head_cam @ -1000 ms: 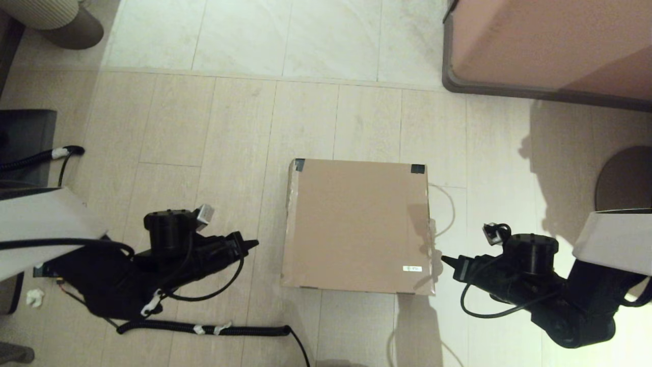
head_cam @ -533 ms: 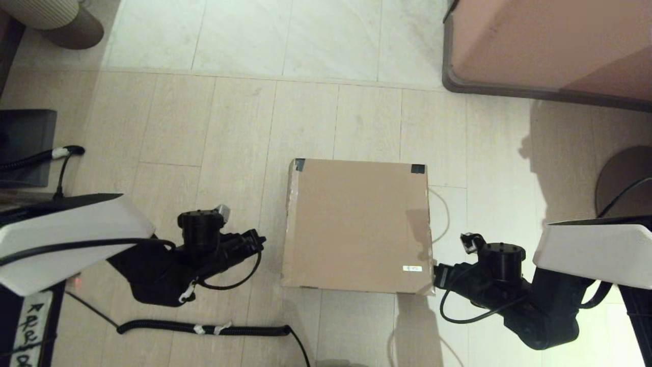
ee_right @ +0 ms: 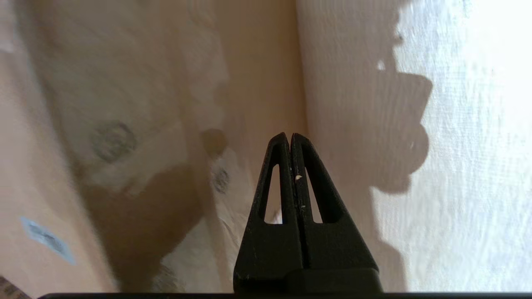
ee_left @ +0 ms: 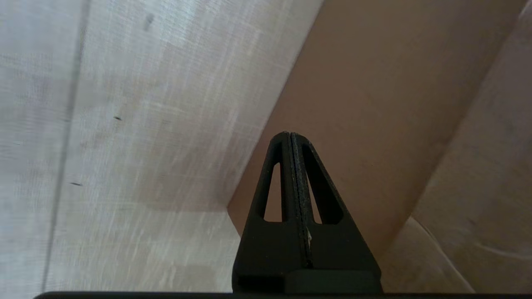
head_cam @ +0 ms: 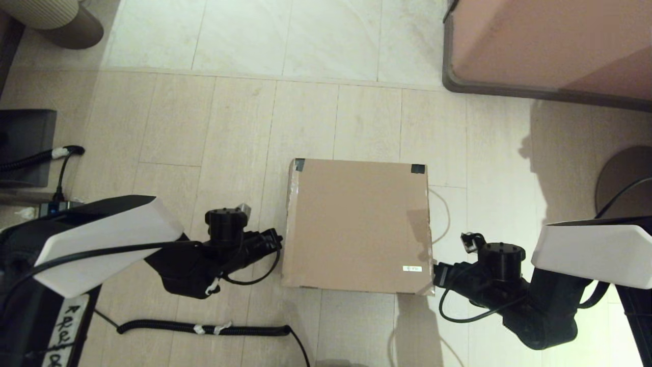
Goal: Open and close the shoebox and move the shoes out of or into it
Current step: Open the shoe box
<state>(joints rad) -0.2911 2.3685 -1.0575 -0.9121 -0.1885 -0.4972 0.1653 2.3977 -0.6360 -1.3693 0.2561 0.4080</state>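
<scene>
- Two black grippers flank the plain brown cardboard shoebox [head_cam: 358, 227], which sits closed on the pale tiled floor [head_cam: 214, 127], lid flat, with no shoes in sight.
- Left gripper [head_cam: 277, 239], fingers pressed together and holding nothing, points at the box's left wall near the front.
- Right gripper [head_cam: 437, 269], likewise clenched and empty, meets the front right corner by the small white label [head_cam: 412, 268].
- Both tips seem placed to pry under the lid's side edges.
- Dark-taped lid corners [head_cam: 299, 164] face away from the robot; the box looks nearly square, so its long axis is unclear.
</scene>
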